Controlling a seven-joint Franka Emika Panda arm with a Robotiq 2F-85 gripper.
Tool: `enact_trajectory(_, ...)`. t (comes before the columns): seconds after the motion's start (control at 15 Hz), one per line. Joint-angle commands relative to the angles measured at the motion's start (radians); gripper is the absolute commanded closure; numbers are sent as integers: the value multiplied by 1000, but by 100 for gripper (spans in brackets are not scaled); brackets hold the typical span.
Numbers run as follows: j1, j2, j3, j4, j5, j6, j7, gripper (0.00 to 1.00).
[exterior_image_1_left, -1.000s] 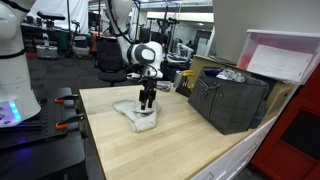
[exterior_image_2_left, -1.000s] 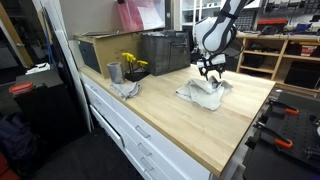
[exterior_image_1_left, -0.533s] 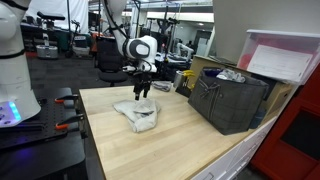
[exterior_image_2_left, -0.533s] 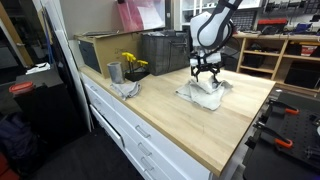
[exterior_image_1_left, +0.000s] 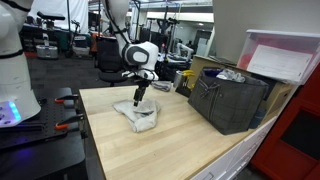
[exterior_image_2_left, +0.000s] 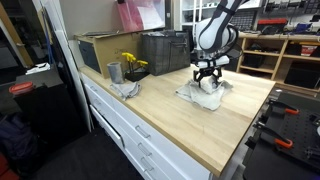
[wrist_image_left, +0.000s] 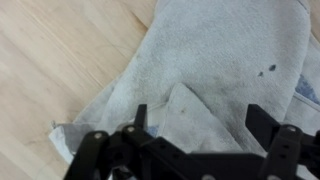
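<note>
A crumpled white-grey cloth (exterior_image_1_left: 137, 113) lies on the light wooden tabletop (exterior_image_1_left: 170, 140); it also shows in the other exterior view (exterior_image_2_left: 205, 96) and fills the wrist view (wrist_image_left: 215, 70). My gripper (exterior_image_1_left: 139, 97) hangs just above the cloth, fingers pointing down; it also shows from the other side (exterior_image_2_left: 208, 78). In the wrist view the two dark fingers (wrist_image_left: 200, 118) stand wide apart with only cloth between them, nothing held. The cloth has small dark specks and a folded corner lying on the wood.
A dark fabric tote (exterior_image_1_left: 228, 98) stands on the table beyond the cloth, with a white-lidded bin (exterior_image_1_left: 283, 56) behind it. In an exterior view a metal cup (exterior_image_2_left: 114, 72), yellow items (exterior_image_2_left: 132, 63) and a second small cloth (exterior_image_2_left: 125, 89) sit near the table's far end.
The gripper shifted sideways over the cloth and came down a little. The cloth has stayed on the table.
</note>
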Motion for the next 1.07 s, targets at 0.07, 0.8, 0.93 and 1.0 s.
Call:
enact_trajectory(0.07,37,21,-34,8,-53,18,-113,32)
enact_trajectory(0.8,130,20,-100,-6,-180,52,-120,100)
enact_trajectory(0.93,143,19,-113,-10,-204,58,-114,100)
enact_trajectory(1.0,153,14,-121,-14,-216,60,-105,100)
